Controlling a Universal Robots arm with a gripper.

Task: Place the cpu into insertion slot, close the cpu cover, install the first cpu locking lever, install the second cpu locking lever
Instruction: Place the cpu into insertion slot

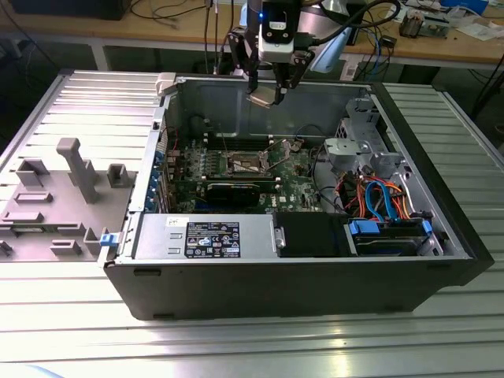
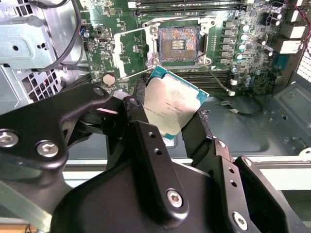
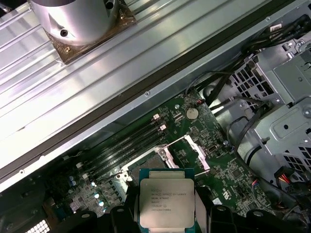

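Hovering over the open computer case (image 1: 276, 291), the gripper (image 1: 268, 93) clamps the cpu (image 2: 172, 104) by two edges, one corner hidden behind a finger (image 2: 146, 145), lid print illegible, clear of the bare insertion slot (image 2: 177, 43), cpu cover (image 2: 117, 54) swung open.

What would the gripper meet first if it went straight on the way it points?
The chip in its fingers leads, so that lands first, likely on the green board at or just short of the open socket. Nothing shows in between; depth is unclear.
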